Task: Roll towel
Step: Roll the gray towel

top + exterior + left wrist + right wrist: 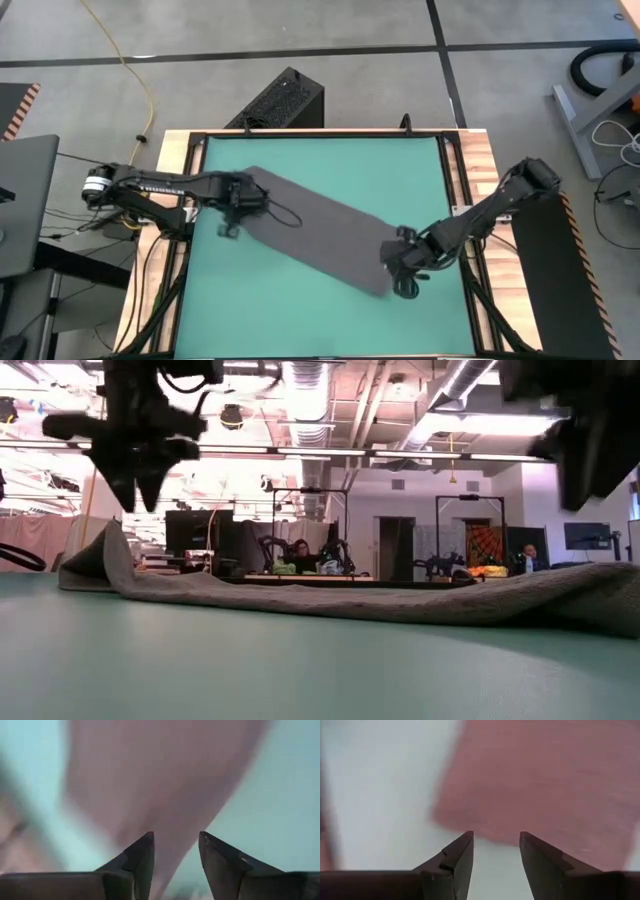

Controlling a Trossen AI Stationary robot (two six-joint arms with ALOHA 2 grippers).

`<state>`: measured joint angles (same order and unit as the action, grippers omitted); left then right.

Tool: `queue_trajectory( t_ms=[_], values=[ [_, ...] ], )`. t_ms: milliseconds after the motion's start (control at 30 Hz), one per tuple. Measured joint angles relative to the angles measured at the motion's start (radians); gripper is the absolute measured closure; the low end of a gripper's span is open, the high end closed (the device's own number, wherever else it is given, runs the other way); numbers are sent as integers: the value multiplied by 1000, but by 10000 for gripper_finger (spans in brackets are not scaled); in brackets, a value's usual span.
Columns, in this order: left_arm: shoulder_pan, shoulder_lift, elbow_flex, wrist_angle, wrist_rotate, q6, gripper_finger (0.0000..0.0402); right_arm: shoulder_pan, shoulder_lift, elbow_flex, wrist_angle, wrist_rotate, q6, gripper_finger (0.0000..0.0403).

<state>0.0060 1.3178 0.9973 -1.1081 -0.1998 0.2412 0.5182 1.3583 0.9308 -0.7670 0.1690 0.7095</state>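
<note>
High view shows the towel (315, 232) lying flat and slanted across the green mat (330, 310) on the desk. Left gripper (238, 200) and right gripper (403, 262), both released, hover over opposite ends.

Grey tiled floor (350, 60); black box (280, 100) just beyond the table's far edge. Ceiling ducts (310, 400), strip lights overhead.

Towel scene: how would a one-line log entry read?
towel: flat, diagonal on mat | left gripper: open, above one end | right gripper: open, other end
</note>
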Motion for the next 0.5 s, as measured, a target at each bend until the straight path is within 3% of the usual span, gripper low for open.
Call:
queue_trajectory(
  t_ms=[67,167,300,500],
  values=[
    [-50,7,-42,146,65,5,251,-1,-32,-81,37,97,72,216],
    [-128,11,-106,356,46,20,250,-12,-67,-189,96,205,219,216],
    [-198,11,-184,594,8,26,250,-24,-77,-272,150,226,355,216],
    [-218,11,-309,921,8,46,250,-20,-78,-308,233,313,367,220]
  ],
)
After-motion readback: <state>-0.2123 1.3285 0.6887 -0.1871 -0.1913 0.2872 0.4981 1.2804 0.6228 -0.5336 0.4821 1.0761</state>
